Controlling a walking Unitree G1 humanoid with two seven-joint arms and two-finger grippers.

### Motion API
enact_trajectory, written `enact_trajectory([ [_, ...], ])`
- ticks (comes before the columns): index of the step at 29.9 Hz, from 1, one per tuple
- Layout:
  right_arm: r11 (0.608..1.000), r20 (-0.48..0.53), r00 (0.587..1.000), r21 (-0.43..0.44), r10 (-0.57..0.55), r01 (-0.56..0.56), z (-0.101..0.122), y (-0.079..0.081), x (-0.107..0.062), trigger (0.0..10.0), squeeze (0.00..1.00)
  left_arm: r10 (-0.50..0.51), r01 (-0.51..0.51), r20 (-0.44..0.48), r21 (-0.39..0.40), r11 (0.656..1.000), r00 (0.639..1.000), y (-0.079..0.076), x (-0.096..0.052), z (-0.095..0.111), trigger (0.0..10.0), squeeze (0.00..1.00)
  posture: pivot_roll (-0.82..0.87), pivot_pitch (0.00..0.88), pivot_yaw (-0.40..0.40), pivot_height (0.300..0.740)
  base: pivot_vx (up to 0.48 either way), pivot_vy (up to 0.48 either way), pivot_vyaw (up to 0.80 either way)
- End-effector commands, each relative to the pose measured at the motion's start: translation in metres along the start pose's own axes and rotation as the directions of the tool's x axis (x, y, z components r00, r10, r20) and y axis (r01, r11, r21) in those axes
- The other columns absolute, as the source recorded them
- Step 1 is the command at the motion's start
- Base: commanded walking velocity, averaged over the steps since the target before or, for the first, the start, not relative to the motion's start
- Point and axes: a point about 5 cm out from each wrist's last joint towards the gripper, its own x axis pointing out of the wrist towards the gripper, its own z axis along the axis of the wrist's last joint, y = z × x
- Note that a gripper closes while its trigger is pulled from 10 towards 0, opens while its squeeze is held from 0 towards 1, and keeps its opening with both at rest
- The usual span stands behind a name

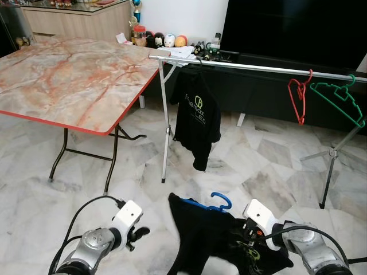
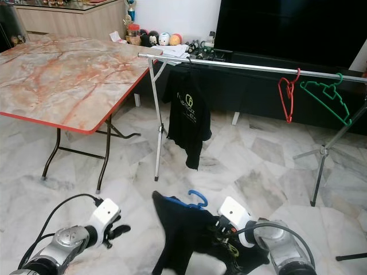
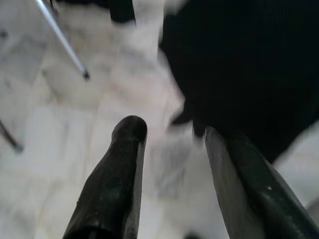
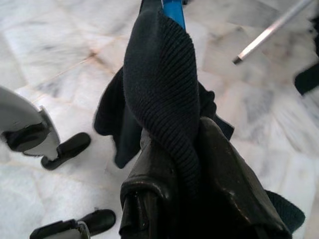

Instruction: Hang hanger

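Note:
A blue hanger carries a black shirt, and both are held low over the floor. My right gripper is shut on the hanger through the shirt's dark cloth, which is bunched between the fingers. The blue hook sticks out above the cloth. My left gripper is open with nothing in it, just left of the shirt's hanging edge and apart from it. The silver clothes rail runs across ahead of me, higher up. A second black shirt hangs near its left end.
A red hanger and a green hanger hang near the rail's right end. A marble-top folding table stands at the left. The rail's legs rest on the marble floor. A dark television stands behind.

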Motion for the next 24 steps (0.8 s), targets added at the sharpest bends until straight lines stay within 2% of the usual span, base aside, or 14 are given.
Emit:
enact_trajectory([
  [1, 0.998, 0.014, 0.999, -0.046, 0.044, -0.043, 0.003, 0.003, -0.002, 10.0, 0.00, -0.027, 0.026, 0.062, 0.007, 1.000, 0.998, 0.000, 0.002, 0.012, 10.0, 0.00, 0.08, 0.039, -0.045, 0.740, 0.000, 0.000, 0.00],
  [2, 0.998, 0.014, 0.999, -0.046, 0.044, -0.043, 0.003, 0.003, -0.002, 10.0, 0.00, -0.027, 0.026, 0.062, 0.007, 1.000, 0.998, 0.000, 0.002, 0.012, 10.0, 0.00, 0.08, 0.039, -0.045, 0.740, 0.000, 0.000, 0.00],
  [4, 0.990, 0.023, 0.992, -0.071, 0.124, -0.122, 0.004, 0.013, 0.000, 10.0, 0.00, -0.120, 0.115, 0.060, 0.075, 0.991, 0.991, -0.008, 0.004, 0.016, 10.0, 0.00, 0.08, 0.038, -0.043, 0.740, 0.000, 0.000, 0.00],
  [12, 0.987, 0.028, 0.989, -0.077, 0.146, -0.144, 0.004, 0.018, 0.003, 10.0, 0.00, -0.186, 0.177, 0.039, 0.165, 0.970, 0.982, -0.013, 0.004, 0.017, 10.0, 0.00, 0.08, 0.031, -0.035, 0.740, 0.000, 0.000, 0.00],
  [18, 0.986, 0.033, 0.988, -0.082, 0.149, -0.146, 0.005, 0.018, 0.002, 10.0, 0.00, -0.266, 0.263, -0.011, 0.188, 0.946, 0.964, -0.019, 0.002, 0.009, 10.0, 0.00, 0.08, 0.027, -0.033, 0.740, 0.000, 0.000, 0.00],
  [24, 0.984, 0.040, 0.986, -0.086, 0.162, -0.158, 0.007, 0.019, 0.002, 10.0, 0.00, -0.260, 0.261, -0.032, 0.214, 0.941, 0.965, -0.021, 0.002, 0.006, 10.0, 0.00, 0.08, 0.023, -0.030, 0.740, 0.000, 0.000, 0.00],
])
